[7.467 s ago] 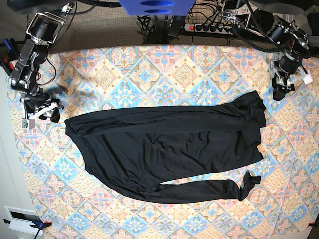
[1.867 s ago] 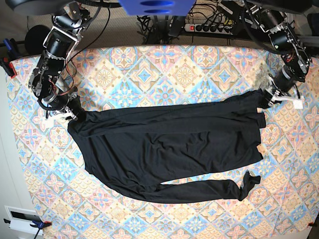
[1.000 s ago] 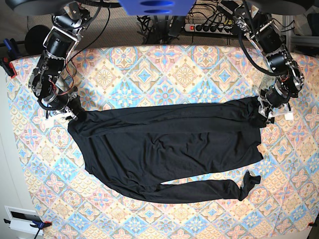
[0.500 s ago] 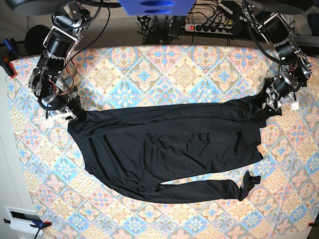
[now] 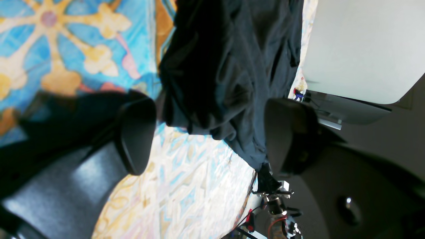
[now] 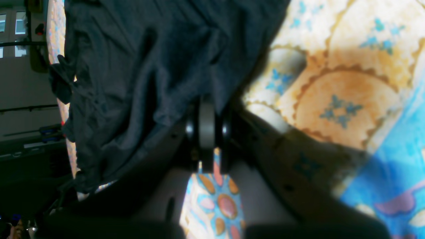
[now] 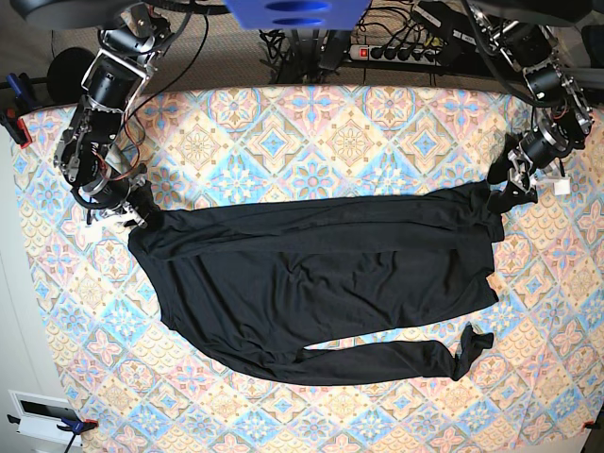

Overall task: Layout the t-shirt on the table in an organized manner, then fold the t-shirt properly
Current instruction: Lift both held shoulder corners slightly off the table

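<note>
Soft black long-sleeved shirt [image 7: 311, 283] — rumpled, matte

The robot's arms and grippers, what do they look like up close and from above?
Both arms are black metal segments with silver joint housings and loose black and red cables. The left gripper has two rounded, matte black paddle-shaped fingers. The right gripper shows black fingers flanking a grey strip.

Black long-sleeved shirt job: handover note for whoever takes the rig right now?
Right gripper: shut on a corner of the plain black long-sleeved shirt.
Left gripper: open, jaws astride the bunched opposite corner, no grip.
Shirt lies roughly flat on the table with its pastel diamond-tile cloth; one sleeve trails along the near edge, cuff crumpled.
Done: rough spread.
Left: regrip with the left gripper, smooth out, straighten the sleeve, all folding.
</note>
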Available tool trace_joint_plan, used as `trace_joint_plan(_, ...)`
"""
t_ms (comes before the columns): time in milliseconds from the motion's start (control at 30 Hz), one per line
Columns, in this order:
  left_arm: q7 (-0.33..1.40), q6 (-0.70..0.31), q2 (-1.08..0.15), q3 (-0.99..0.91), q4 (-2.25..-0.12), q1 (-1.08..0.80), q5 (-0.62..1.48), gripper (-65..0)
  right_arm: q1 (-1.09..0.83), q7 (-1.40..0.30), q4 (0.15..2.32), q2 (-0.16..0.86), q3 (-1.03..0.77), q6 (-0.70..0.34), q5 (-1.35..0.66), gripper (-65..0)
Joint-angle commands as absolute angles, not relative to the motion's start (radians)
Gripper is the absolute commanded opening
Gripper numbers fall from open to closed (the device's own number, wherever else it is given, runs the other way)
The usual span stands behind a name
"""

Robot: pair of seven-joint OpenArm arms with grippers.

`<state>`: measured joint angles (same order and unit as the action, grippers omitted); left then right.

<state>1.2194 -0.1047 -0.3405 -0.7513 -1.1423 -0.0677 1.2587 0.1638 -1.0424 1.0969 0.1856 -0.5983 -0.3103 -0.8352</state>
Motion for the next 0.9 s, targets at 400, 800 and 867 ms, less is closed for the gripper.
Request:
trace_joint_plan(400,1.184,-0.022,-0.314,-0.753,-1.127,-0.013,1.236,-14.6,0.177,-1.04,1.11,0.2,-0.601,-0.311,-0.837,-65.0)
trace_joint_plan(800,1.182,-0.007,-0.26,-0.751,-1.01,0.12,1.176,-14.6,0.177,-1.043,1.11,0.2,-0.601,-0.311,-0.837,-65.0)
trace_joint_plan(867,1.182,-0.007,-0.254,-0.751,-1.01,0.133,1.159,-14.6,0.177,-1.043,1.11,0.2,-0.601,-0.311,-0.837,-65.0)
